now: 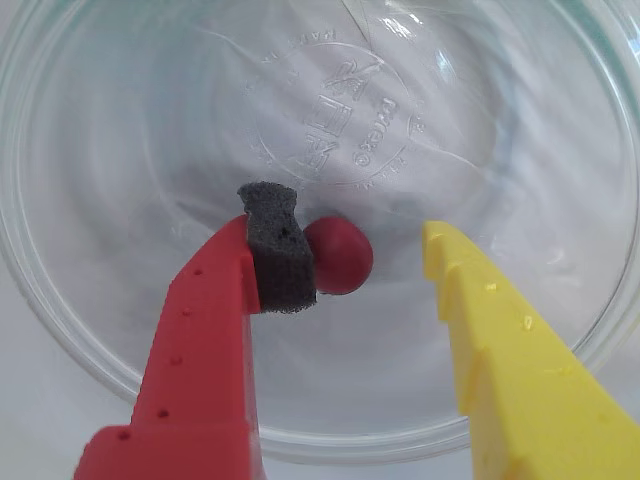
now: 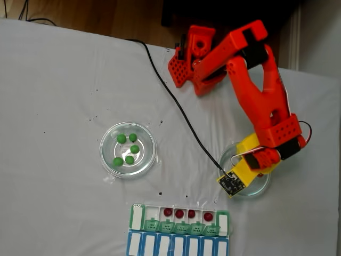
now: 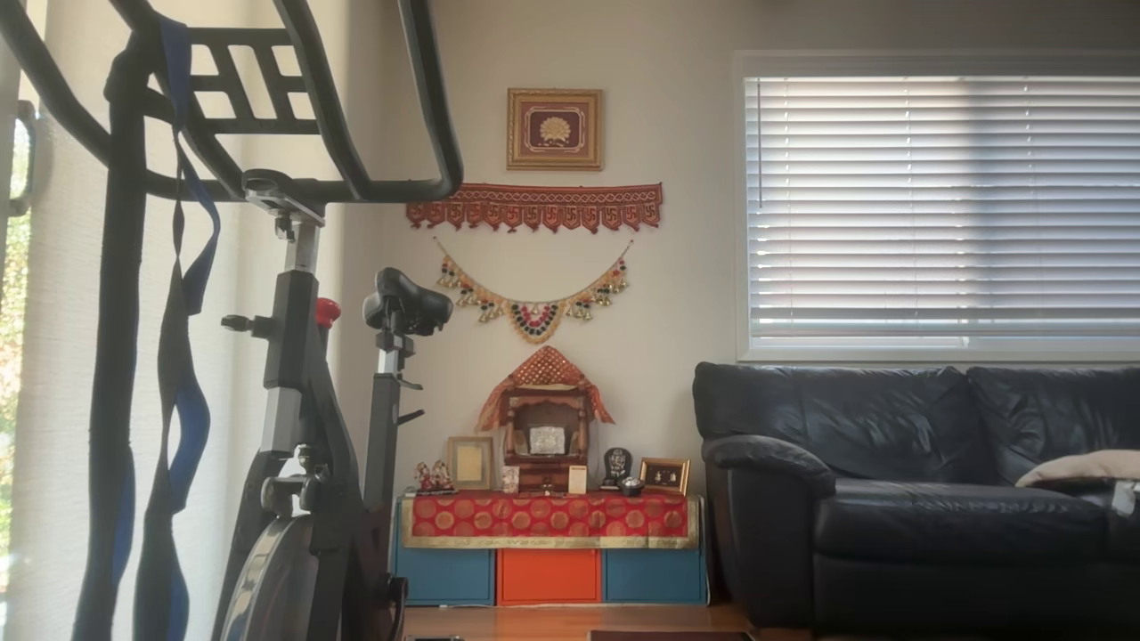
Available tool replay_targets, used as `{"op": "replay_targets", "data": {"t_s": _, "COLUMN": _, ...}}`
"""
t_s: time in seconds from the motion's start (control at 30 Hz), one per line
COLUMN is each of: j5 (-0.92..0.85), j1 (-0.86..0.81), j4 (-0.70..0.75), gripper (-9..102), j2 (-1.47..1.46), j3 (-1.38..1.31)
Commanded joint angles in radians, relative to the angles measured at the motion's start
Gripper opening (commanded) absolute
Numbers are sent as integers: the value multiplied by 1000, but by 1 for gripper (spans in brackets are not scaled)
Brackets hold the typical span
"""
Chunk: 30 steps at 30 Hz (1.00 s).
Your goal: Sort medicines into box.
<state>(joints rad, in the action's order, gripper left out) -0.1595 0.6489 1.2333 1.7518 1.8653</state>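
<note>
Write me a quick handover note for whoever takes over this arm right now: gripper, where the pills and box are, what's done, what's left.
Gripper: open, down inside the right glass dish, jaws either side of the last red ball; the foam pad touches it, not yet gripped.
Pill box at the table's front edge: four red balls sit in its open compartments.
Five green balls sit in the left dish.
Left: close on this red ball, carry it to the box, then move the greens.

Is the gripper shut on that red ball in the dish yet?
Not yet: the gripper is open. Its foam pad touches the red ball, but the yellow finger stands well apart.
</note>
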Motion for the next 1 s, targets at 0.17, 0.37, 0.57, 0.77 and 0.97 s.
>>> {"op": "replay_targets", "data": {"t_s": 0.17, "j5": 23, "j1": 51, "j4": -8, "gripper": 20, "j2": 60, "j3": -37}}
{"op": "replay_targets", "data": {"t_s": 0.37, "j5": 51, "j1": 77, "j4": -58, "gripper": 20, "j2": 34, "j3": -18}}
{"op": "replay_targets", "data": {"t_s": 0.57, "j5": 43, "j1": 61, "j4": -74, "gripper": 21, "j2": -17, "j3": -37}}
{"op": "replay_targets", "data": {"t_s": 0.77, "j5": 37, "j1": 48, "j4": -72, "gripper": 21, "j2": -9, "j3": -38}}
{"op": "replay_targets", "data": {"t_s": 0.97, "j5": 26, "j1": 41, "j4": -74, "gripper": 22, "j2": -3, "j3": -32}}
